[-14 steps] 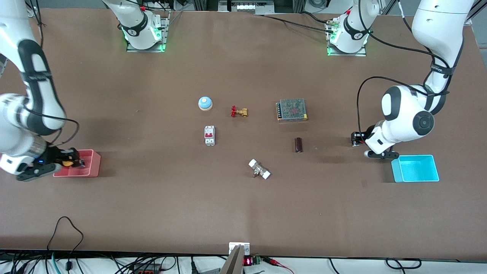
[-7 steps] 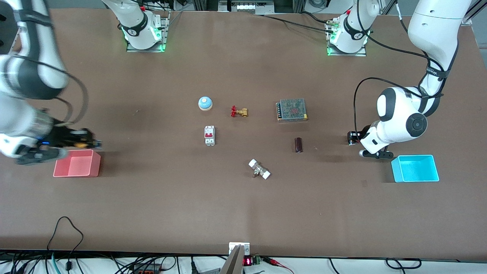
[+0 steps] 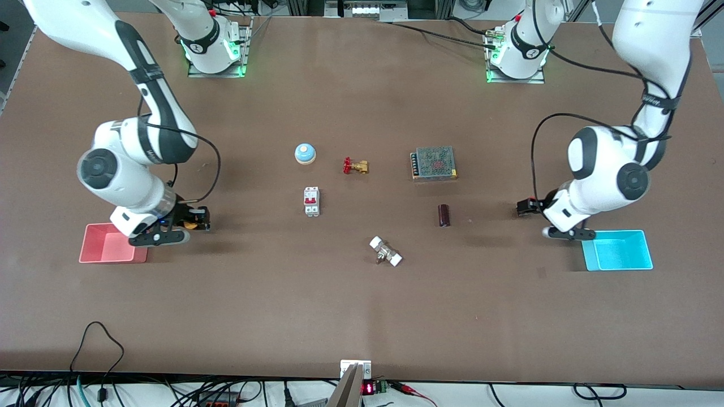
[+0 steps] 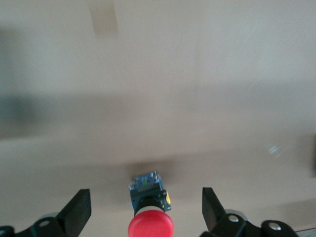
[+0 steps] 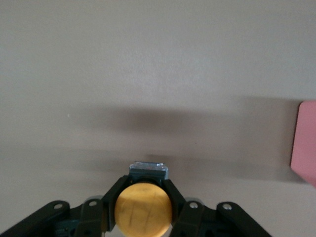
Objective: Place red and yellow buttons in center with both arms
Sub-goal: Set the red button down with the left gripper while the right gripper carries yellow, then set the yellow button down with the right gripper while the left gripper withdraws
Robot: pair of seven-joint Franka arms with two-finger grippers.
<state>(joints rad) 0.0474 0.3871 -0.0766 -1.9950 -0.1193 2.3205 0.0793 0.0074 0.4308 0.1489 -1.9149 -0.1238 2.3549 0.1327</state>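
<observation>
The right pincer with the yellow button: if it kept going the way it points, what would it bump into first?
I can't tell for certain. The right pincer, holding the yellow button, is beside the pink bin; its height and exact direction are unclear, so what it would meet first stays open.

1. The right gripper (image 3: 199,218) is hanging over the table (image 3: 362,316) just beside the pink bin (image 3: 110,252), clamping the yellow button (image 5: 143,209).
2. The left gripper (image 3: 526,207) is hanging near the cyan bin (image 3: 617,250), its fingers standing apart with the red button (image 4: 150,224) between them.
3. The breaker (image 3: 311,201) is lying nearer the front camera than the bell (image 3: 305,153).
4. The valve (image 3: 355,165) is sitting between the bell and the power supply (image 3: 434,163).
</observation>
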